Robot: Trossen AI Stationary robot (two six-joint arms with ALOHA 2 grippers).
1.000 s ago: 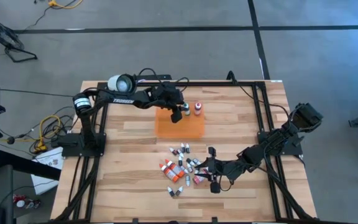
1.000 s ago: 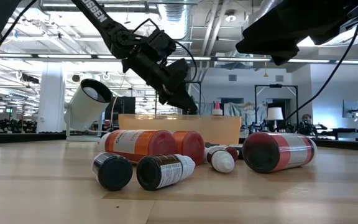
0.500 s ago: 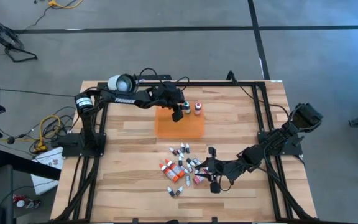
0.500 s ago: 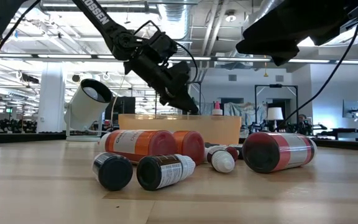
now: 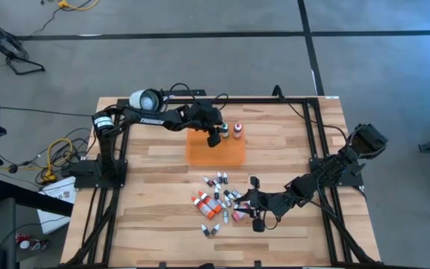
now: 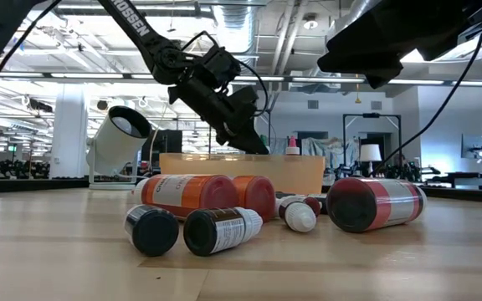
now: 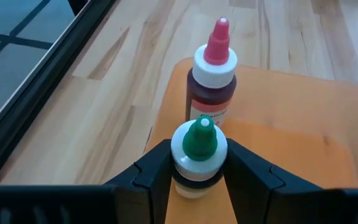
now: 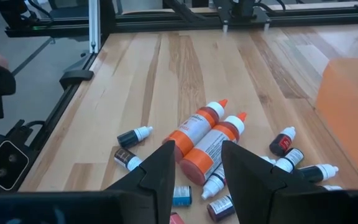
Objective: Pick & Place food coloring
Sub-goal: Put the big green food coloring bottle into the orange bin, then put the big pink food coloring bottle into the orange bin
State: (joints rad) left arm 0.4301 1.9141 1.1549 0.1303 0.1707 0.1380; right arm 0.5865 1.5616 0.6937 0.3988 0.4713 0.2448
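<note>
Left gripper (image 7: 197,177), jaws clenched on a green-capped bottle (image 7: 198,149), holds it upright over the orange tray (image 5: 216,152), just beside a red-capped bottle (image 7: 213,78) standing there. Placement appears in hand; the next move calls for lowering and letting go. Right gripper (image 8: 194,165), jaws parted and empty, hovers over the remaining food coloring (image 5: 220,200) scattered on the counter (image 5: 155,217).

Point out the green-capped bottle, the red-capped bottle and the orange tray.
green-capped bottle (image 7: 199,138), left wrist view, on its green cap.
red-capped bottle (image 7: 214,74), left wrist view, on its white collar.
orange tray (image 7: 303,143), left wrist view, on its bare floor.
</note>
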